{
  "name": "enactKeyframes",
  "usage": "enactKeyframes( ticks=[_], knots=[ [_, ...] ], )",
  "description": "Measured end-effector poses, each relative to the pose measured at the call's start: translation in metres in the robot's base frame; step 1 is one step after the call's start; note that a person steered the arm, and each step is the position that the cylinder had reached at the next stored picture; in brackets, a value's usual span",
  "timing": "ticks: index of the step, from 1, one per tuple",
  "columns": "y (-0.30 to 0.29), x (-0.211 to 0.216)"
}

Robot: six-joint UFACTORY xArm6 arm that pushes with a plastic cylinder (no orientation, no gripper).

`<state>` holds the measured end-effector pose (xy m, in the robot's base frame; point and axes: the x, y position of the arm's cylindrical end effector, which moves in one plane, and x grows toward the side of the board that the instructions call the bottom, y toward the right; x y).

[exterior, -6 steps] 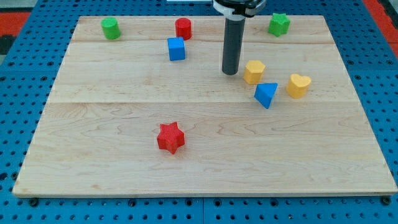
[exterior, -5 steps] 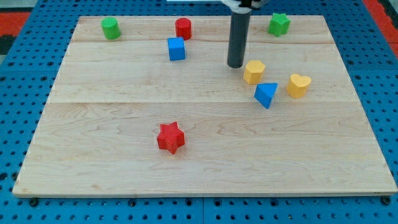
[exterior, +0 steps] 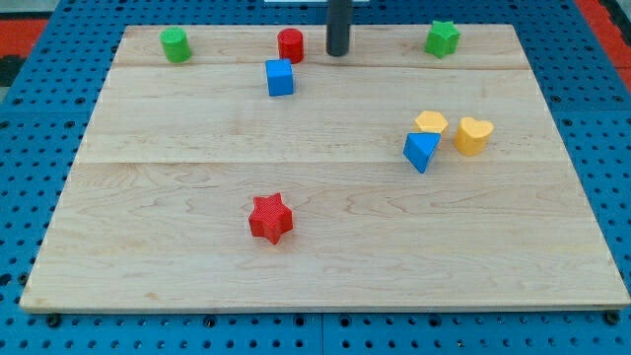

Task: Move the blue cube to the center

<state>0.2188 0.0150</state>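
The blue cube (exterior: 280, 77) sits on the wooden board (exterior: 197, 276) toward the view's top, left of the middle. My tip (exterior: 338, 53) is near the board's top edge, up and to the right of the blue cube and just right of the red cylinder (exterior: 290, 45). It touches neither block.
A green cylinder (exterior: 175, 44) is at the top left and a green star (exterior: 443, 38) at the top right. A yellow hexagon block (exterior: 430, 123), a yellow heart (exterior: 473, 135) and a blue triangular block (exterior: 421, 151) cluster at the right. A red star (exterior: 270, 218) lies lower left of the middle.
My tip has moved up and left, from beside the yellow hexagon to the top edge near the red cylinder. The yellow hexagon now lies further right and lower, against the blue triangular block.
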Motion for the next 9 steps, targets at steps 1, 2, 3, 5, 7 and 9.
enactKeyframes(
  ticks=[1, 2, 3, 5, 7, 9],
  knots=[
    [-0.043, -0.025],
    [-0.077, 0.01],
    [-0.062, 0.071],
    [-0.019, 0.113],
    [-0.099, 0.145],
    [-0.125, 0.151]
  ],
)
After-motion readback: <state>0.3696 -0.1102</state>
